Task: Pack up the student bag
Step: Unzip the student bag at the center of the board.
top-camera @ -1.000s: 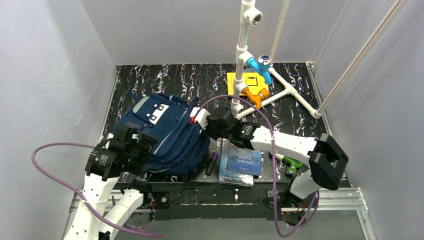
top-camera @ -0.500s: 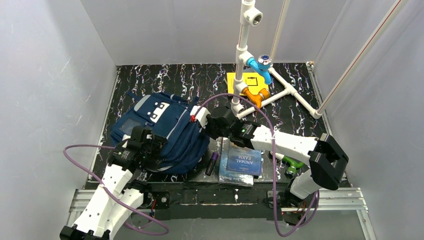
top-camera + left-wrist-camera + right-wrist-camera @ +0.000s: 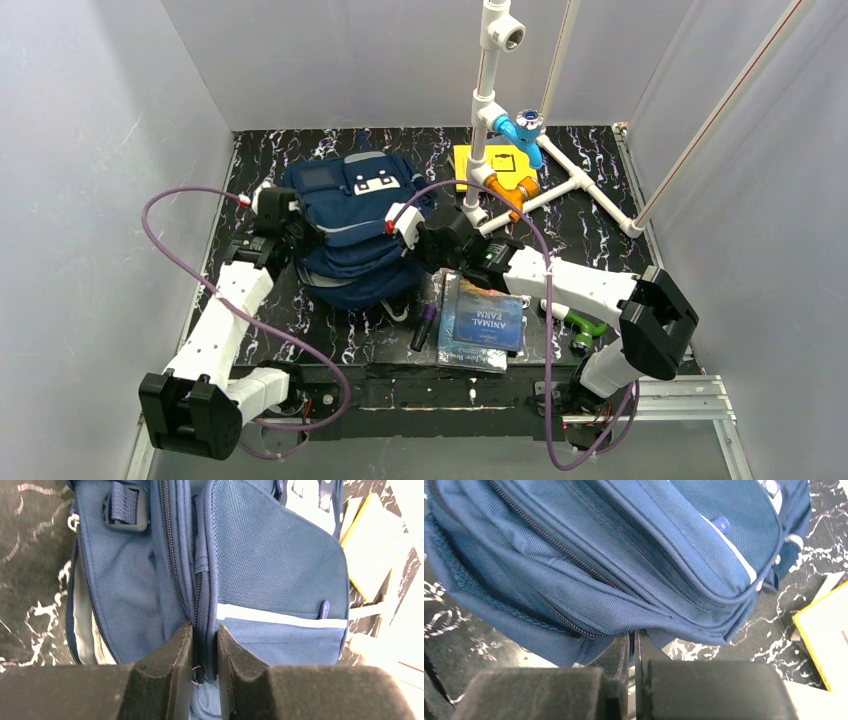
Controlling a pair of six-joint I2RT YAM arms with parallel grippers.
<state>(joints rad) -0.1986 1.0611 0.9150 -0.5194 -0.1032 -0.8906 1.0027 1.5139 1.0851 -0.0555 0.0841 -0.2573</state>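
Observation:
The student bag [image 3: 350,225], navy blue with grey stripes, lies on the black marbled table between my two arms. My left gripper [image 3: 298,232] is at its left side. In the left wrist view it [image 3: 205,632] is shut on a fold of the student bag [image 3: 280,570] along a zipper seam, with a small ring showing between the fingers. My right gripper [image 3: 397,234] is at the bag's right side. In the right wrist view it [image 3: 633,639] is pinched shut on the lower fabric edge of the student bag [image 3: 624,555].
A stack of books [image 3: 487,322] topped by "Animal Farm" lies near the front, with a purple marker [image 3: 424,327] to its left and a green item [image 3: 584,328] to its right. A yellow pad [image 3: 497,163] and a white pipe frame [image 3: 560,185] with blue and orange fittings stand behind.
My left arm swung from the front left to the bag's left side and its jaws closed on the fabric. The bag shifted away from the front edge and turned. The right gripper kept its grip.

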